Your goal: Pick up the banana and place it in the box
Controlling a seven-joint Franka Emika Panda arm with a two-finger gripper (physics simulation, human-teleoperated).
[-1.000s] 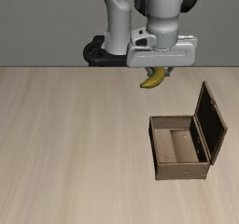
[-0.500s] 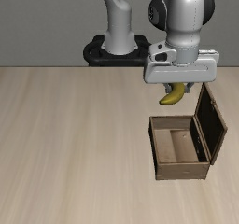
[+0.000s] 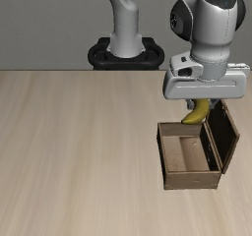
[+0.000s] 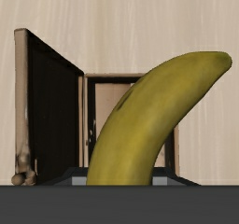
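Banana: the banana hangs in the air, clear of the table, its upper end taken up in our hand. In the wrist view its curved yellow body reaches out from between our fingertips, with the open compartment behind it.

Hand: our hand is closed around the banana, gripping it from two sides and pointing down.

Box: the box sits on the table just below and slightly forward of the banana. It is open, and its compartment looks bare.

Lid: the lid stands nearly upright on the exterior view's right side of the box, near the banana's gripped upper end.

Table: the pale wooden table carries the box.

Step in hand: we judge this to be the carry. The pick is done and the banana is being brought over the opening. It is not yet in the box.

Placement over the box: from the exterior view the banana seems to sit above the far rim rather than the middle of the compartment. We cannot tell the exact offset.

Next move: we should centre the banana over the compartment, lower it between the walls, and only then let our fingers part.

Watch for: the raised lid is the nearest obstacle. The banana looks long against the compartment, so it may need to lie along the longer side to settle inside.
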